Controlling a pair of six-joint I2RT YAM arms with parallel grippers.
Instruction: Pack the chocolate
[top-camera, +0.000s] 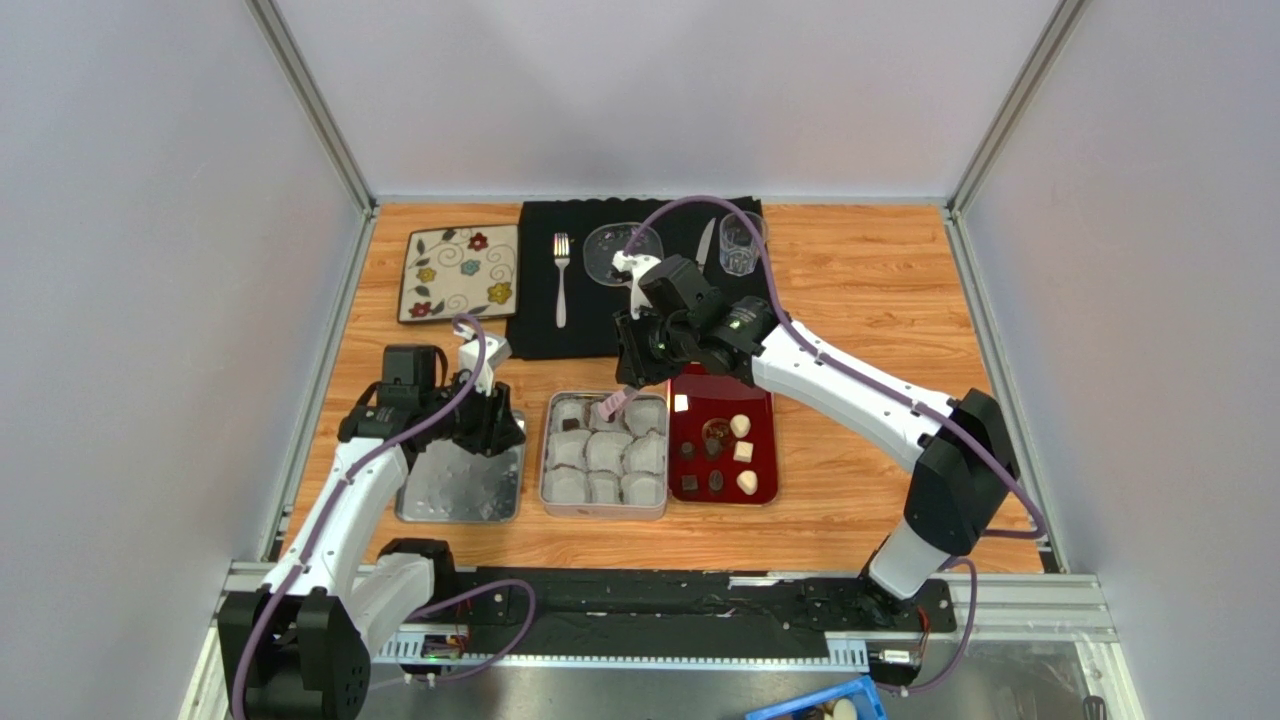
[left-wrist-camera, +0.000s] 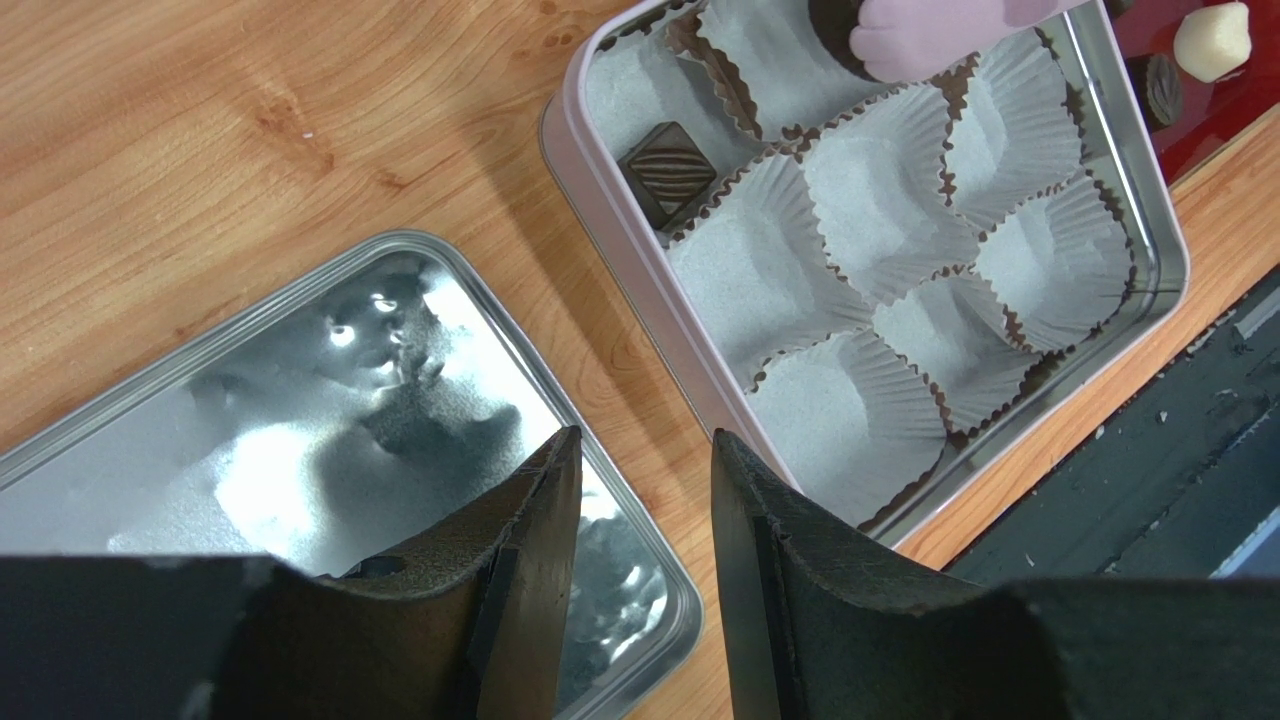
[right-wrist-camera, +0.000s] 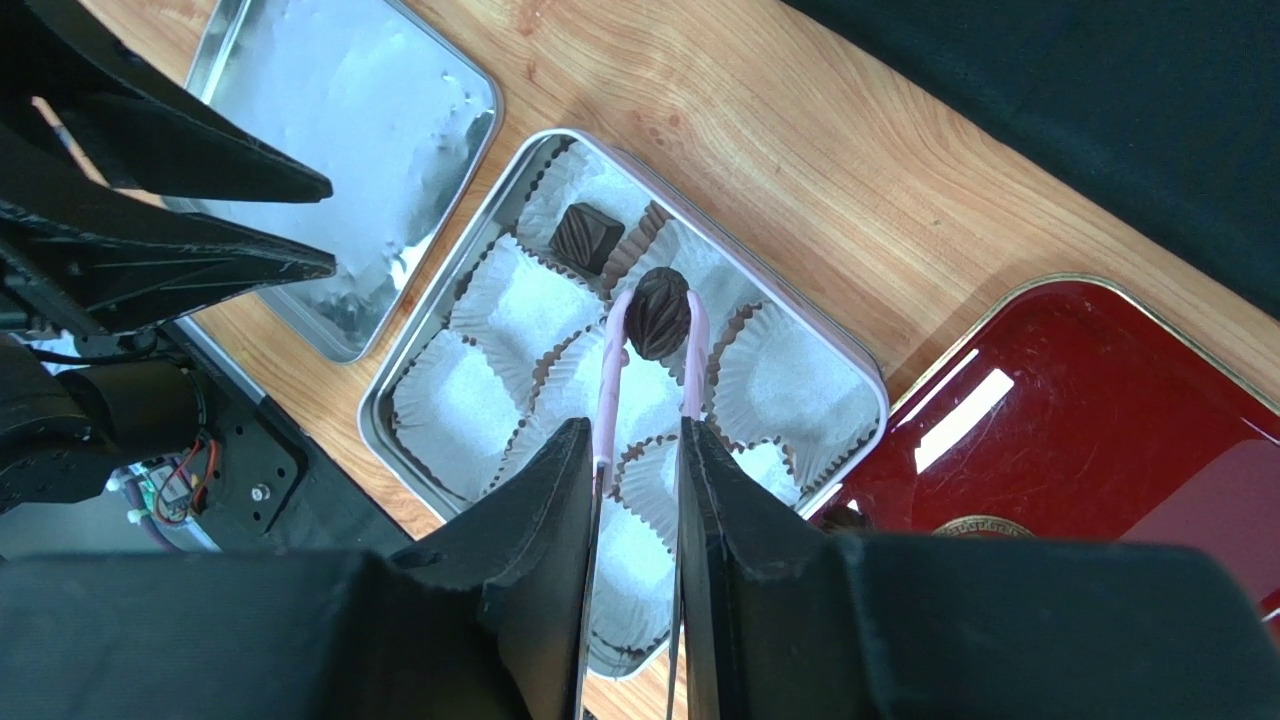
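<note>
The right gripper (right-wrist-camera: 634, 435) is clamped on pink tongs (right-wrist-camera: 609, 375), its two fingers close together with the tong arms between them. The tong tips pinch one round dark chocolate (right-wrist-camera: 658, 311) above the middle cup of the tin's back row, near the centre of the right wrist view. This piece is a little oval, and its long axis runs up and down the frame, in line with the tongs.

The left gripper (left-wrist-camera: 646, 443) has its jaws apart and holds nothing. It hangs over the edge of the lid (left-wrist-camera: 181, 465), at the lower left.

A square dark chocolate (left-wrist-camera: 670, 170) sits in a corner paper cup (left-wrist-camera: 887, 195), turned like a diamond. The other pieces (top-camera: 721, 450) lie on the red tray (right-wrist-camera: 1082, 405).

In the left wrist view the held piece is cut by the top edge. The tong handles are out of view there.
</note>
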